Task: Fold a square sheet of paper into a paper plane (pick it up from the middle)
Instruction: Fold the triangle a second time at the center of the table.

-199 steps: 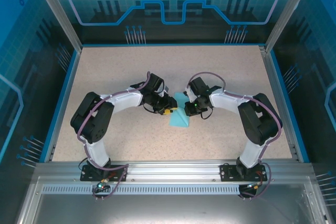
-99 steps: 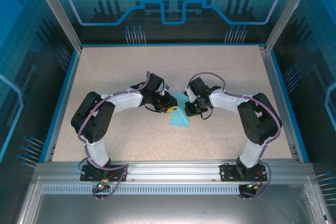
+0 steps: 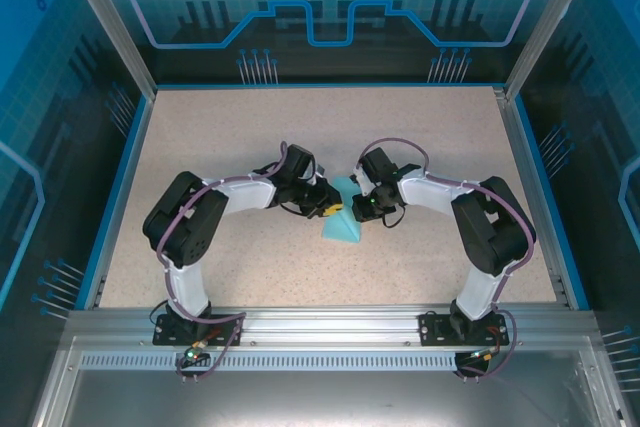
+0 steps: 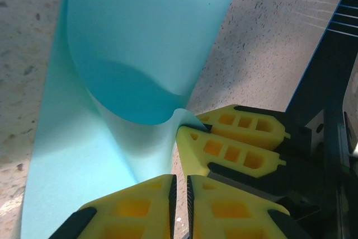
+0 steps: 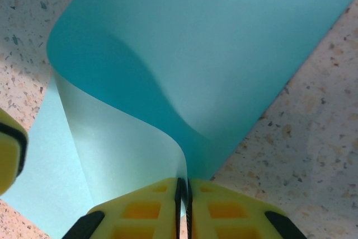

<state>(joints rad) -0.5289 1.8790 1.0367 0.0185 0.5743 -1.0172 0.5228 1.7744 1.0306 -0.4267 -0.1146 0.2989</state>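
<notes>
Two grippers met nose to nose at the square sheet of paper, which lay mid-table, curled over on itself, its long axis running from the arms' side toward the far edge. The right gripper was pinched tight on the lifted flap's edge. The left gripper sat just beside those fingertips with the paper spreading ahead and leftward, its jaws nearly together; whether they held paper, I couldn't tell.
</notes>
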